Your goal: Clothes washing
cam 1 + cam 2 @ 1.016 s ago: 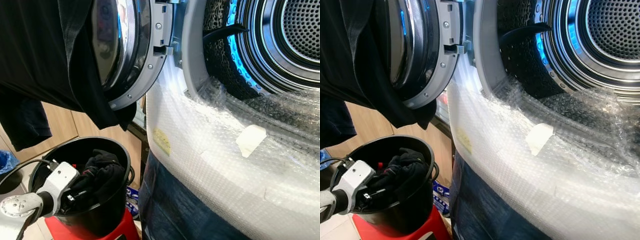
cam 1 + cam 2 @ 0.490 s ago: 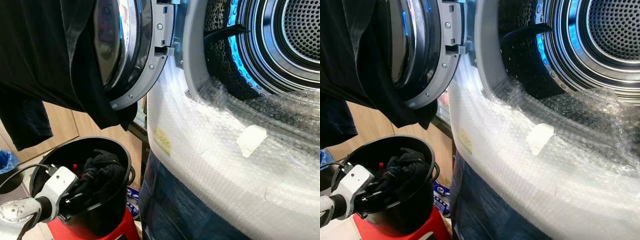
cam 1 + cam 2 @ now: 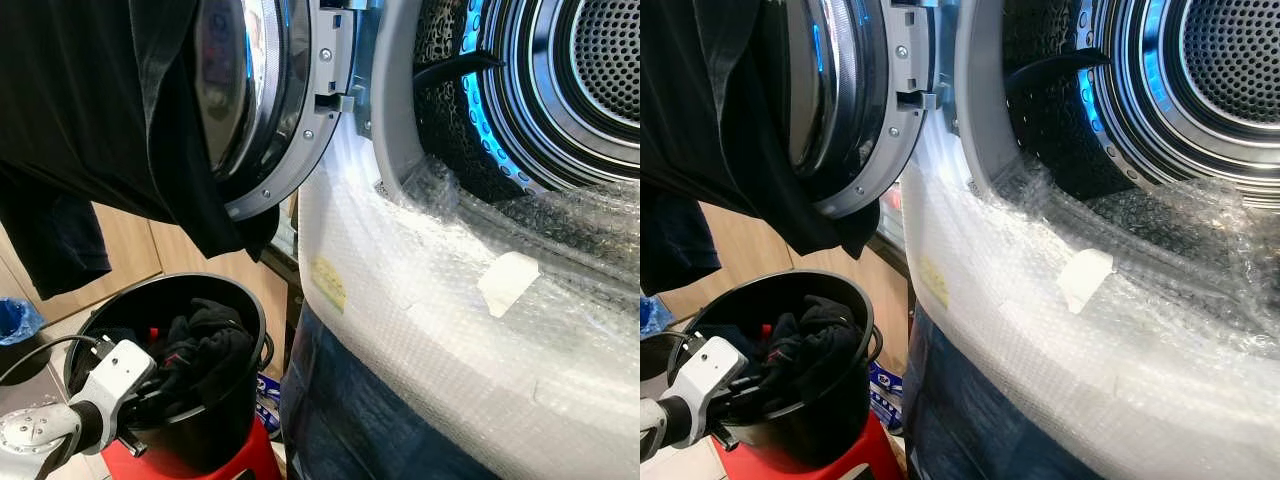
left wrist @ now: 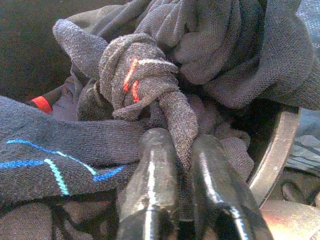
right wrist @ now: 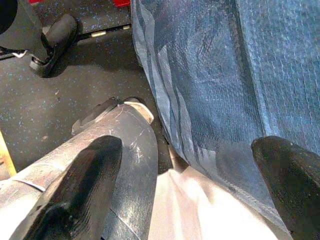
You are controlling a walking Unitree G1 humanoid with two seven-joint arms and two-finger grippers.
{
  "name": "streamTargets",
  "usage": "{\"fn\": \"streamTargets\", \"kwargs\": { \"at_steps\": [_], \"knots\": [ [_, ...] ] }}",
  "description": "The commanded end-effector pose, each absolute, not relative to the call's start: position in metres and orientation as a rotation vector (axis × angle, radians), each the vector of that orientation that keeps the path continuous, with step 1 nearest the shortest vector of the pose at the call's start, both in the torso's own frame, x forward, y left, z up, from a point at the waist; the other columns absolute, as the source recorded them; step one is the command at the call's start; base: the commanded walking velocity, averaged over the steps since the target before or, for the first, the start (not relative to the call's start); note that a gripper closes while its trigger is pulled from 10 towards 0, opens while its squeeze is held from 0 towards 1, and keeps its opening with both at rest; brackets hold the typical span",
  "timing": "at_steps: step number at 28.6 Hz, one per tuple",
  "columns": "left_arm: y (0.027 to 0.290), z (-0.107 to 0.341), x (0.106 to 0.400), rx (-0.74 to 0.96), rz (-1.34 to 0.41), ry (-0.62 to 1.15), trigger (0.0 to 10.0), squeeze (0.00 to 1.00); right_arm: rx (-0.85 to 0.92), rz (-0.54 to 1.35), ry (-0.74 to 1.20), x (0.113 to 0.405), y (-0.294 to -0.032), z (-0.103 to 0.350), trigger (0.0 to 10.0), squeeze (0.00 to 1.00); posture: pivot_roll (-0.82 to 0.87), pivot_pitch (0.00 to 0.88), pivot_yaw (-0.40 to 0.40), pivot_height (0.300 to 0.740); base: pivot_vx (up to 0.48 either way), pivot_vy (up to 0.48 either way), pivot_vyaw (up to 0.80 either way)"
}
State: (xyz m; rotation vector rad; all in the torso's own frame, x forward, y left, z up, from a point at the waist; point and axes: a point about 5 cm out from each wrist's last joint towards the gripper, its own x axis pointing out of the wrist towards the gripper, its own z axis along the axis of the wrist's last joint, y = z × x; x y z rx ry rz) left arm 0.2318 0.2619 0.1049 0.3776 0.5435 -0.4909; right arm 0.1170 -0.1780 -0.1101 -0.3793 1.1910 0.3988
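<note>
my left end effector [image 4: 182,165] pinches a strand of the dark knotted garment [image 4: 145,75] inside the black bucket [image 3: 235,400] by the open washing machine [image 3: 560,120]. it looks soft, light and tangled; i'd hold near the knot. my right end effector [image 5: 187,187] hangs spread.

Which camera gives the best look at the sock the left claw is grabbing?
The left wrist view: the grey sock, knotted with red marks, fills the frame, pinched between the left claw's fingers. The eye views show it merely as part of a dark heap in the black bucket. The right wrist view looks at the floor.
</note>
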Motion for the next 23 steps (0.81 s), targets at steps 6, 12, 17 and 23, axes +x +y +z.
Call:
{"fn": "streamTargets", "kwargs": {
  "at_steps": [6, 12, 17, 23],
  "knots": [
    [0.260, 0.129, 0.232, 0.270, -0.472, 0.422, 0.0, 0.00, -0.384, 0.391, 1.212, 0.110, -0.180, -0.112, 10.0, 0.00, 0.33, 0.008, -0.065, 0.740, 0.000, 0.000, 0.00],
    [0.243, 0.152, 0.228, 0.193, -0.593, 0.340, 0.0, 0.00, -0.389, 0.397, 1.215, 0.109, -0.181, -0.112, 10.0, 0.00, 0.34, 0.004, -0.064, 0.740, 0.000, 0.000, 0.00],
    [0.234, 0.158, 0.230, 0.200, -0.638, 0.324, 0.0, 0.00, -0.387, 0.389, 1.208, 0.110, -0.181, -0.112, 10.0, 0.00, 0.34, 0.000, -0.062, 0.740, 0.000, 0.000, 0.00],
    [0.213, 0.170, 0.231, 0.179, -0.772, 0.306, 0.0, 0.00, -0.386, 0.388, 1.203, 0.111, -0.180, -0.112, 10.0, 0.00, 0.33, 0.000, -0.049, 0.740, 0.000, 0.000, 0.00]
  ]
}}
